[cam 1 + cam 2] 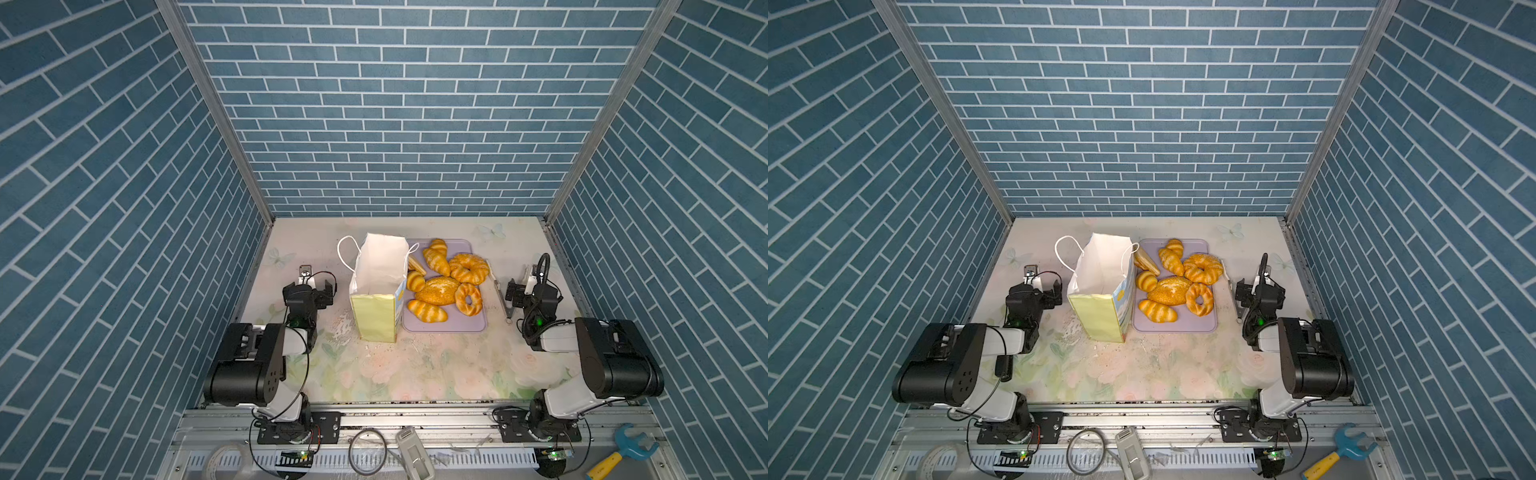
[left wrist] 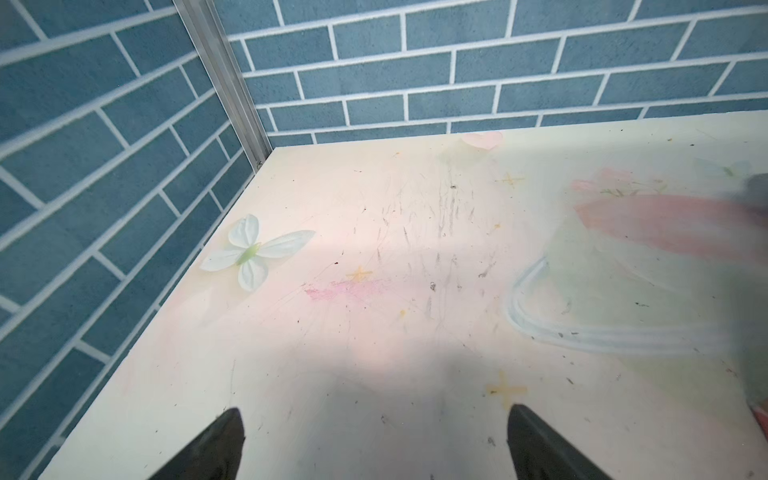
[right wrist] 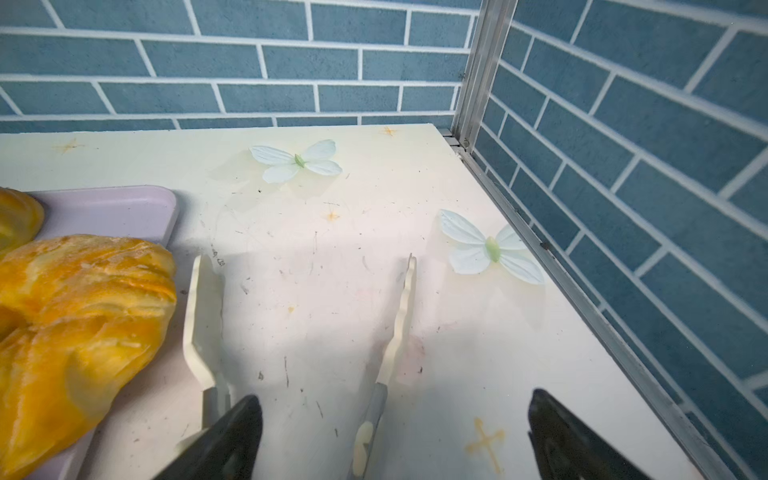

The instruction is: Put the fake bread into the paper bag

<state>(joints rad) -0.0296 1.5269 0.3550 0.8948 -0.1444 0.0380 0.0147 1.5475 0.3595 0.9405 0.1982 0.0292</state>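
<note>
The fake bread lies heaped on the lilac tray, just beside the upright paper bag, whose mouth gapes open. The pieces look light, stiff and glossy (probably slippery too), so a hold across a roll's narrow waist or a ring's rim seems safest. The left gripper and right gripper both stand wide open, holding nothing. Pale tongs lie between the tray and the right gripper, in its path. The tall bag looks easy to tip.
</note>
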